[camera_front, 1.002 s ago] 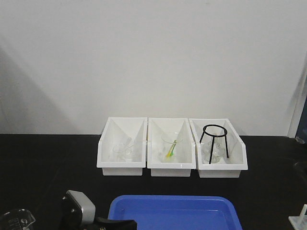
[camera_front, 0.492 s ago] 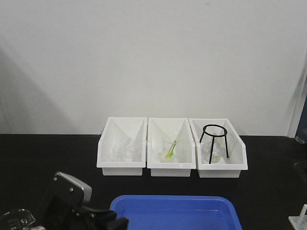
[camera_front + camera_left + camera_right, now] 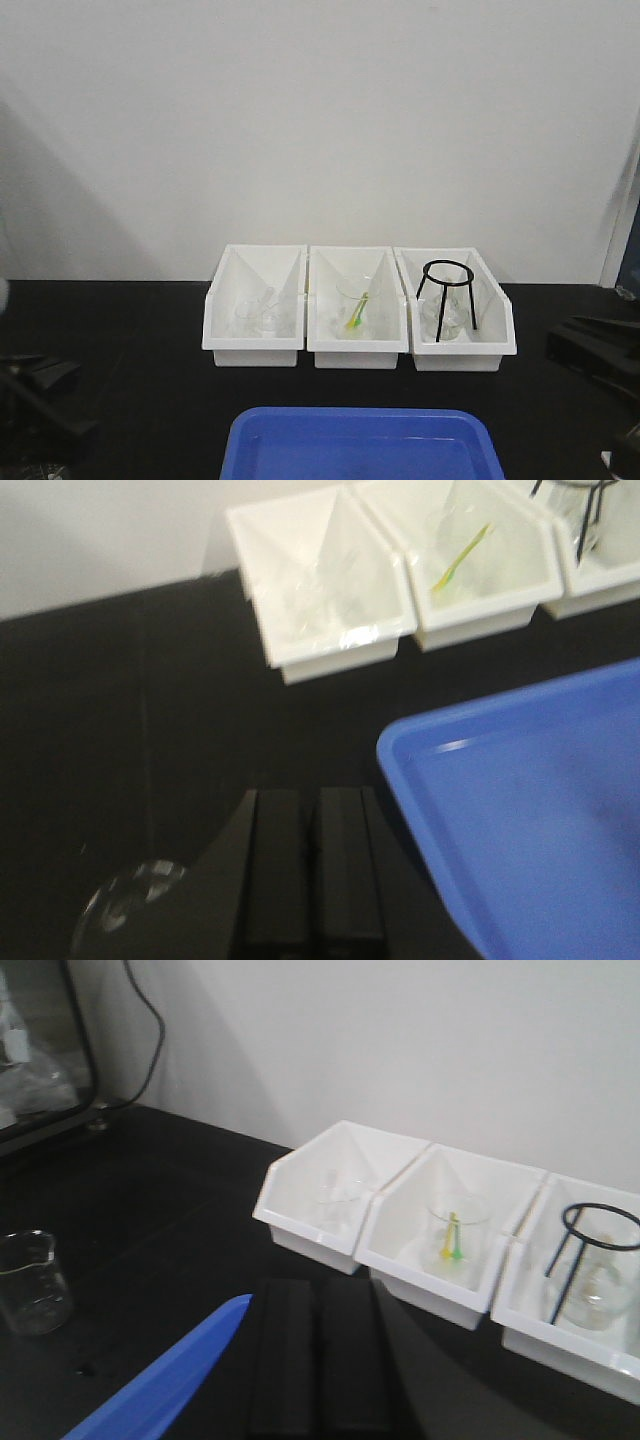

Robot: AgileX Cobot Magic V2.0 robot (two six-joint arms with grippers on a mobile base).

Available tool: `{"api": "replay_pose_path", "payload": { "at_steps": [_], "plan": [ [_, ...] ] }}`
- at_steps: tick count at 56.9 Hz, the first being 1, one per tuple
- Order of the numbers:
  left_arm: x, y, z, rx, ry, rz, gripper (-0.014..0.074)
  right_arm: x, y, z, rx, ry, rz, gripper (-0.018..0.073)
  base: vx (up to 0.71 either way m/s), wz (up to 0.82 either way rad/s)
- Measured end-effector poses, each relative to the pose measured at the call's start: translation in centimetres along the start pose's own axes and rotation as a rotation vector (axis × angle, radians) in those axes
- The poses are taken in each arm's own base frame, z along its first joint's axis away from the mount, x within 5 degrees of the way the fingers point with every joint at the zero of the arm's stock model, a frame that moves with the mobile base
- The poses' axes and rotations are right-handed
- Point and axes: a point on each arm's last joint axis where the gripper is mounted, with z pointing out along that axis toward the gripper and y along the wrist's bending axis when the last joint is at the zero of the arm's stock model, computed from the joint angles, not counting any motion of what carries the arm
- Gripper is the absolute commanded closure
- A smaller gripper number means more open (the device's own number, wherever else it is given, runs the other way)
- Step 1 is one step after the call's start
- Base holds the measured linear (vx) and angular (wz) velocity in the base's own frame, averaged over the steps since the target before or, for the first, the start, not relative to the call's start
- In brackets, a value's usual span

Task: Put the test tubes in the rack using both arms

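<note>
In the left wrist view my left gripper (image 3: 312,798) hangs over the black table, just left of the blue tray (image 3: 520,810). Its two black fingers are pressed together with nothing between them. In the right wrist view my right gripper (image 3: 320,1288) is also shut and empty, beside the tray's corner (image 3: 160,1380) and in front of the white bins. From the front, the left arm (image 3: 35,400) is a dark blur at the left edge and the right arm (image 3: 600,350) a dark shape at the right edge. I cannot make out any test tubes, and the rack is out of view.
Three white slant-fronted bins (image 3: 358,350) stand in a row at the back. They hold clear glassware (image 3: 255,312), a beaker with green and yellow sticks (image 3: 356,310), and a black ring stand (image 3: 447,295). A clear graduated beaker (image 3: 30,1280) stands at the left. The blue tray (image 3: 360,440) lies at the front.
The left arm has swung away from the tray's left corner to the left edge. The right arm has come into view at the right edge. The beaker and the white corner piece are now mostly hidden from the front.
</note>
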Motion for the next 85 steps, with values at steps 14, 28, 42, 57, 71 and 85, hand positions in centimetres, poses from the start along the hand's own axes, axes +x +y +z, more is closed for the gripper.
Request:
{"api": "replay_pose_path", "payload": {
  "at_steps": [14, 28, 42, 57, 71, 85],
  "plan": [
    [0.1, 0.5, -6.2, 0.159, -0.116, -0.045, 0.0617, -0.1, 1.5, 0.6, -0.077, 0.0, -0.027, 0.0567, 0.0, 0.0],
    [-0.2, 1.3, -9.8, 0.205, -0.281, -0.064, 0.0617, -0.1, 1.5, 0.6, -0.077, 0.0, -0.024, 0.0567, 0.0, 0.0],
    [0.0, 1.6, -10.6, 0.209, -0.3, -0.071, 0.0617, -0.1, 1.5, 0.6, -0.077, 0.0, -0.024, 0.0567, 0.0, 0.0],
    [0.1, 1.7, -10.6, 0.192, -0.305, -0.031, 0.0617, -0.1, 1.5, 0.6, -0.076, 0.0, -0.024, 0.0567, 0.0, 0.0],
    [5.9, 2.8, -9.4, 0.094, -0.406, 0.141, 0.0615, -0.1, 1.5, 0.6, -0.076, 0.0, -0.024, 0.0567, 0.0, 0.0],
    [15.9, 4.2, -6.7, -0.077, -0.424, -0.036, 0.0614, -0.1, 1.5, 0.6, -0.075, 0.0, -0.024, 0.0567, 0.0, 0.0]
  ]
}}
